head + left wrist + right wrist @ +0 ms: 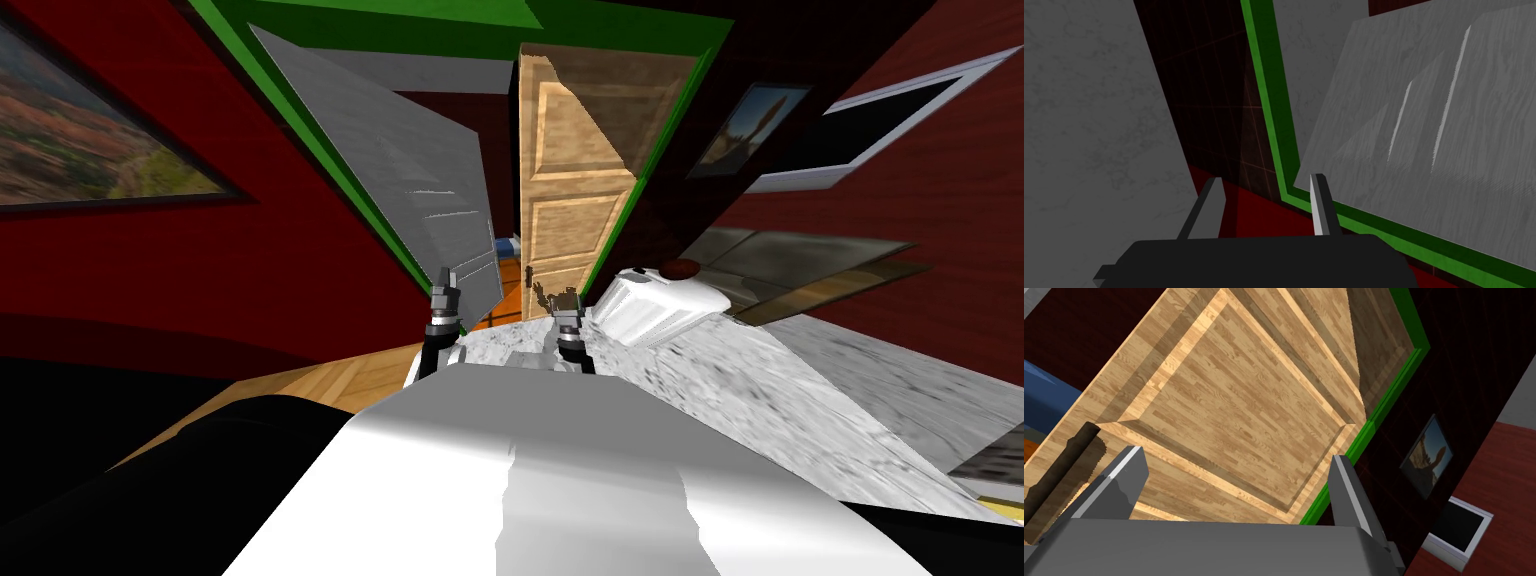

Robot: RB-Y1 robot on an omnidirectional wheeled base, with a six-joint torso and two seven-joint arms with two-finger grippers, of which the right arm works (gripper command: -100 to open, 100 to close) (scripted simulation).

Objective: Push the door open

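Note:
A light wooden panelled door (570, 190) stands ajar in a green frame (660, 140). My right gripper (567, 300) is low and close in front of its bottom panel, casting a shadow on it. In the right wrist view the door (1234, 403) lies just past the open right gripper (1236, 478), which holds nothing. My left gripper (445, 290) hangs before a grey wood-grain panel (420, 200) on the frame's left side. The left wrist view has the left gripper (1266, 200) open and empty near the green frame (1274, 125) and the grey panel (1424, 125).
A white marbled floor covering runs along my right, with a white ribbed object (655, 300) on its far end close to the door. Red walls carry a picture (90, 130) on the left and a picture (750, 125) and window (880, 120) on the right. Through the gap, something blue (507, 245).

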